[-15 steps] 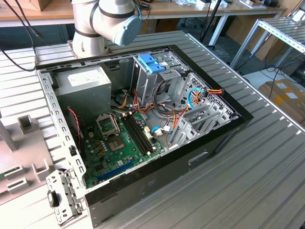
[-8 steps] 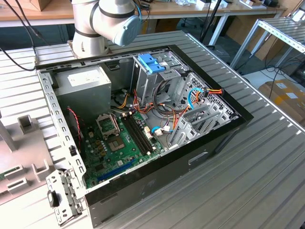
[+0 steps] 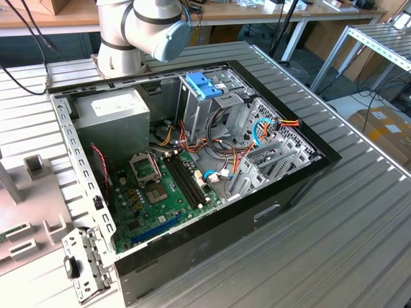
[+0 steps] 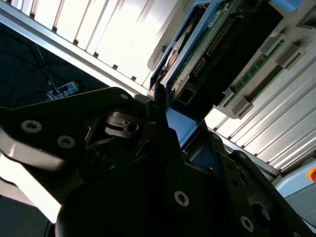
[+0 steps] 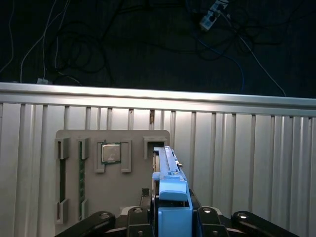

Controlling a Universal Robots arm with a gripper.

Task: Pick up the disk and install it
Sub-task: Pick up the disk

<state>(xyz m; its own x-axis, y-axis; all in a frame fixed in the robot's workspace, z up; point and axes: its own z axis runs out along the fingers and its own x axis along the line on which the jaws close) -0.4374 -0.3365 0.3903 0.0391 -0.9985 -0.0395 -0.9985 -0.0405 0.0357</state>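
Observation:
The disk (image 5: 167, 170) hangs on edge above a grey holder plate (image 5: 133, 197), a dark drive in a light blue carrier frame. My gripper (image 5: 174, 213) has a black finger pressed against each side of the carrier's near end, so it is shut on the disk. In the second wrist view the disk (image 4: 217, 44) shows its circuit-board side, and the gripper (image 4: 180, 123) clamps the blue frame between its dark fingers. The disk is lifted off the plate. In the exterior view the open computer case (image 3: 302, 183) lies on the table, with a metal drive cage (image 3: 192, 106) inside.
The holder plate carries a processor chip (image 5: 110, 152) and two memory sticks (image 5: 62, 177). The ribbed metal table ends at a rail (image 5: 158, 94) beyond the plate. A blue-latched bracket (image 3: 204, 85) tops the drive cage. The arm's base (image 3: 128, 38) stands behind the case.

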